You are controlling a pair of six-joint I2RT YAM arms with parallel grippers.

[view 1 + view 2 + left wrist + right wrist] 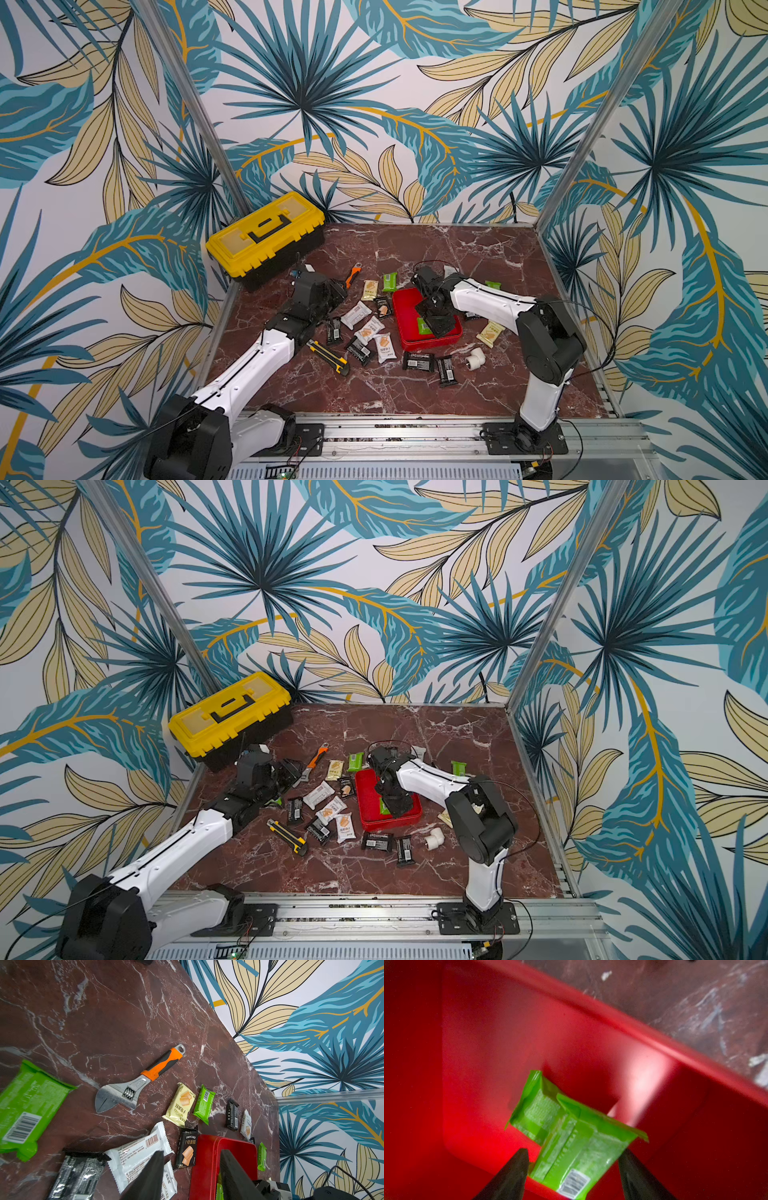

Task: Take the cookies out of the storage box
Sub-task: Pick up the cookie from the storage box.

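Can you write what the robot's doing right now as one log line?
right gripper: open around green packet in red tray | left gripper: open, empty | second green packet: in tray

Walls [374, 104] printed with blue and tan leaves enclose three sides. Metal posts [195, 108] mark the far corners. The tabletop [478, 257] is red-brown marble.

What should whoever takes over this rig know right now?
Left claw: open, empty, over the table beside the storage box.
Right claw: open, down inside the box, straddling a green cookie.
Done: loose cookies lie scattered on the table around the box.
Left: that green cookie and what looks like another green one partly under it; the arm hides part of the box.
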